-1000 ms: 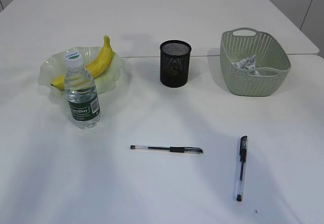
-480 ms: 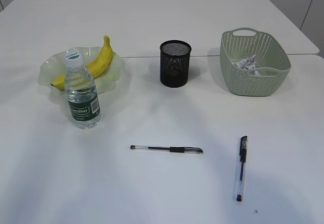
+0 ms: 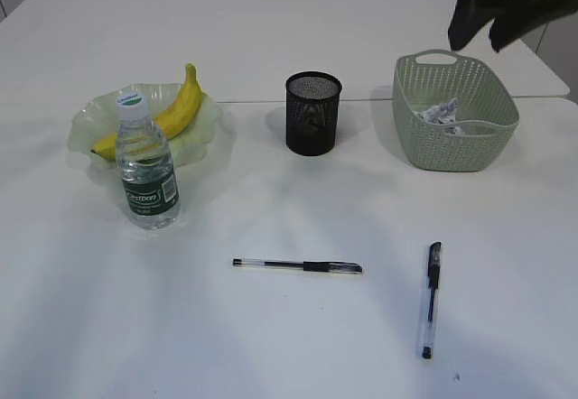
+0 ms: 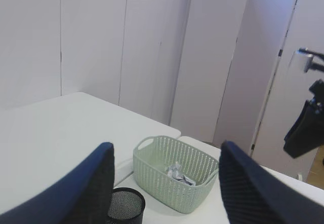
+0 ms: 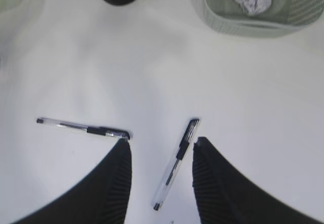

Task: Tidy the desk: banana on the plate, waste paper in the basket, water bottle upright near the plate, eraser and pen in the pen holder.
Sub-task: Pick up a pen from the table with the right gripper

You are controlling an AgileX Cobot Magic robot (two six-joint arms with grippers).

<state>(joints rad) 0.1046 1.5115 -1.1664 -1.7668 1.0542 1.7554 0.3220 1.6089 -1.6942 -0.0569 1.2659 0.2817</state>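
Observation:
The banana (image 3: 176,110) lies on the pale green plate (image 3: 90,124). The water bottle (image 3: 147,169) stands upright just in front of the plate. Crumpled waste paper (image 3: 441,112) lies in the green basket (image 3: 452,142). Two pens lie on the table: one (image 3: 298,265) in the middle, one (image 3: 430,298) to its right. The black mesh pen holder (image 3: 312,113) stands in the centre. No eraser shows. My right gripper (image 3: 479,38) is open and empty, high above the basket; its wrist view frames the right pen (image 5: 177,163). My left gripper (image 4: 166,145) is open and empty, held high.
The table is white, with a seam across it behind the holder. In the left wrist view the basket (image 4: 174,176) and holder (image 4: 124,209) lie below, with the right arm (image 4: 306,127) hanging at the right and white wall panels behind.
My right gripper has come into the exterior view at the top right, above the basket. The objects on the table have not moved.

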